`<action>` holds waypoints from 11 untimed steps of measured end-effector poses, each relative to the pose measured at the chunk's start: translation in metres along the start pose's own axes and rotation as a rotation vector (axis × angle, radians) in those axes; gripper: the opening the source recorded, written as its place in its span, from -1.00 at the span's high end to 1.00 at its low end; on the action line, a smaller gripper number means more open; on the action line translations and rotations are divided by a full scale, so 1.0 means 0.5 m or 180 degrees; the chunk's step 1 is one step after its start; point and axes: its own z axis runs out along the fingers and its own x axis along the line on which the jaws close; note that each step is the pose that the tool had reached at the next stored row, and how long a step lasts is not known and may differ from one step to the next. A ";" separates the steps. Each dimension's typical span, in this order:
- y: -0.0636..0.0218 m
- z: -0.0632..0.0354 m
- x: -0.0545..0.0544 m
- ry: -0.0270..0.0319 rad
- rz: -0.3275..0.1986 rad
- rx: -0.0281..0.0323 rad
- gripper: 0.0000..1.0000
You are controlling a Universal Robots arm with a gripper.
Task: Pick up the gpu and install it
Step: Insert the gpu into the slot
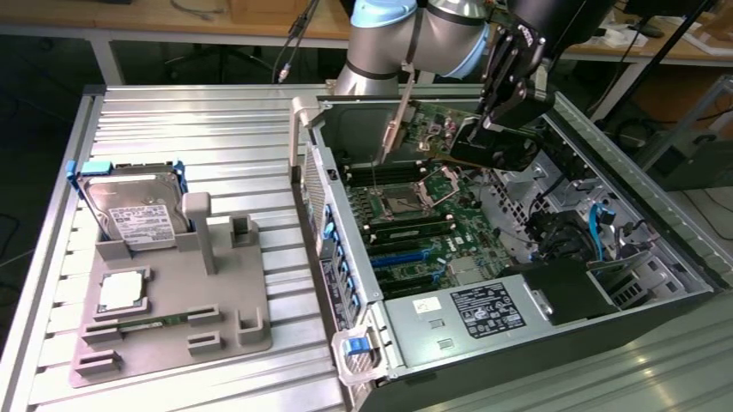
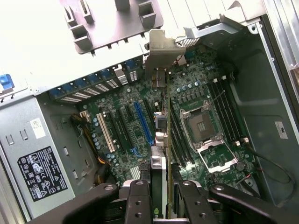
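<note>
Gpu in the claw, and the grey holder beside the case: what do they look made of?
The gpu: green circuit board, likely fibreglass laminate with matte coating; its end bracket looks like bare stamped sheet metal, dull silver sheen. The grey holder: probably moulded or printed plastic, uniform matte grey, no glint.

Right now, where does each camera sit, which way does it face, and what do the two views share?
Exterior view: off the arm, high, looking down on the open computer case and parts tray; the arm and gripper show.
Wrist view: on the wrist, looking down along the gpu onto the motherboard; the fingers clamp it.
Shared: the gpu, motherboard, computer case and power supply.
</note>
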 end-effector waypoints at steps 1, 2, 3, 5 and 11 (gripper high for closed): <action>0.000 0.000 0.000 0.0000 0.0000 0.0000 0.46; 0.000 0.000 0.000 0.0000 0.0000 0.0000 0.46; 0.000 0.000 0.000 0.0000 -0.0001 0.0000 0.46; 0.000 0.000 0.000 0.0000 -0.0003 0.0000 0.46; 0.000 0.000 0.000 0.0001 -0.0020 -0.0001 0.46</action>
